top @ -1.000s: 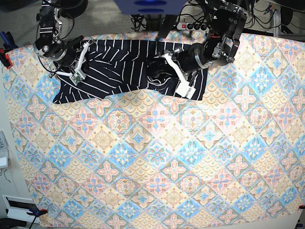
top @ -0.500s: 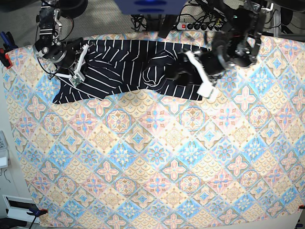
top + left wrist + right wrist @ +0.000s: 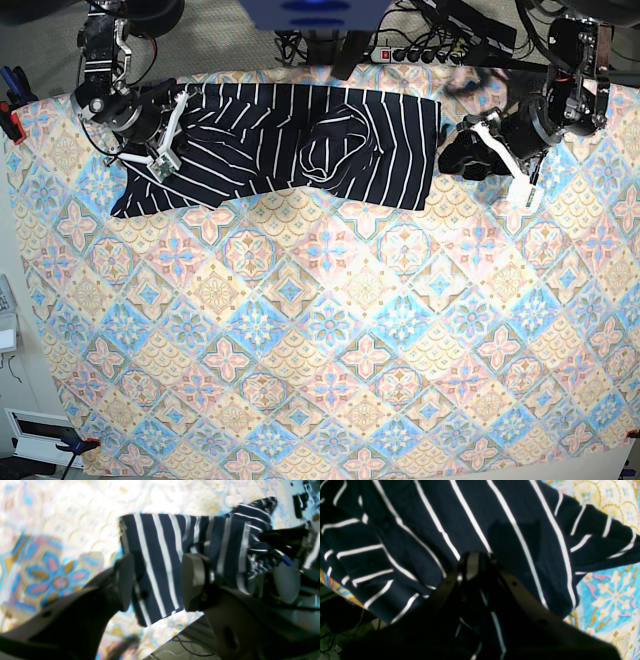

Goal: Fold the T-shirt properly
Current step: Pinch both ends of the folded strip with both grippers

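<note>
At twelve o'clock on the table, right pincer [image 3: 168,125] pinches the T-shirt [image 3: 290,145]; left pincer [image 3: 475,150] is spread, empty. Next: regrasp the hem.

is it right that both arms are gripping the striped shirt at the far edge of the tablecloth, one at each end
Not quite. Only the right gripper is shut on the T-shirt, at its end of the cloth. The left gripper has its fingers open, and the base view shows it off the shirt's other end, over the tablecloth. The shirt does lie at the far edge.
</note>
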{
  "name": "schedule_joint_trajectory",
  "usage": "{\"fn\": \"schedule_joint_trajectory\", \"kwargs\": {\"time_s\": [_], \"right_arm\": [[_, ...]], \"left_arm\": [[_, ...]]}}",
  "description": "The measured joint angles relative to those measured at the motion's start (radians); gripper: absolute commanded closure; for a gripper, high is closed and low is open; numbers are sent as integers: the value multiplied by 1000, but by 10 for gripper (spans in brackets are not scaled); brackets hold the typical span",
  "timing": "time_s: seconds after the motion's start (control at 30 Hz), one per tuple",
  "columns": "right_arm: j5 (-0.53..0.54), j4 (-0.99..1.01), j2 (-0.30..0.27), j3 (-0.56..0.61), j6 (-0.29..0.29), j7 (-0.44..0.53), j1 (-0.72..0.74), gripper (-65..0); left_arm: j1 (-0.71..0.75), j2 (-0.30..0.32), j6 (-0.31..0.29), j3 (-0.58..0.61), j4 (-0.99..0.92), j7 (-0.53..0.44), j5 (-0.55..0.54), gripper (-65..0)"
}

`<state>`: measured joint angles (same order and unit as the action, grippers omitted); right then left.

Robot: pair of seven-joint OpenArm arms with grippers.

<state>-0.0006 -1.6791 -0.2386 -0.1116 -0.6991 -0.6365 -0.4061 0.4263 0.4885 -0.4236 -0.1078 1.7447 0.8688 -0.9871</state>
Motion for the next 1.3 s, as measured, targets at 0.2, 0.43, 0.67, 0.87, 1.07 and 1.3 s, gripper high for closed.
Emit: {"fn": "schedule_joint_trajectory", "kwargs": {"time_s": [0.2, 0.43, 0.67, 0.87, 1.07, 1.3], "right_arm": [[0, 4, 1, 0, 0, 0, 2, -52], [0, 5, 2, 0, 0, 1, 2, -52], [0, 5, 2, -6, 0, -1, 2, -52], [0, 5, 1, -6, 0, -2, 2, -52], [0, 5, 0, -6, 0, -2, 2, -52], [0, 1, 1, -6, 0, 0, 1, -52]], "left_arm": [[-76, -6, -3, 83, -102, -10, -2, -309], [-127, -28, -3, 167, -181, -6, -1, -310], [-119, -25, 4, 169, -245, -6, 10, -309], [-119, -26, 1, 169, -245, -5, 45, -310], [-148, -57, -3, 229, -308, -30, 45, -308], [-161, -60, 0, 288, -312, -78, 47, -305]]}}
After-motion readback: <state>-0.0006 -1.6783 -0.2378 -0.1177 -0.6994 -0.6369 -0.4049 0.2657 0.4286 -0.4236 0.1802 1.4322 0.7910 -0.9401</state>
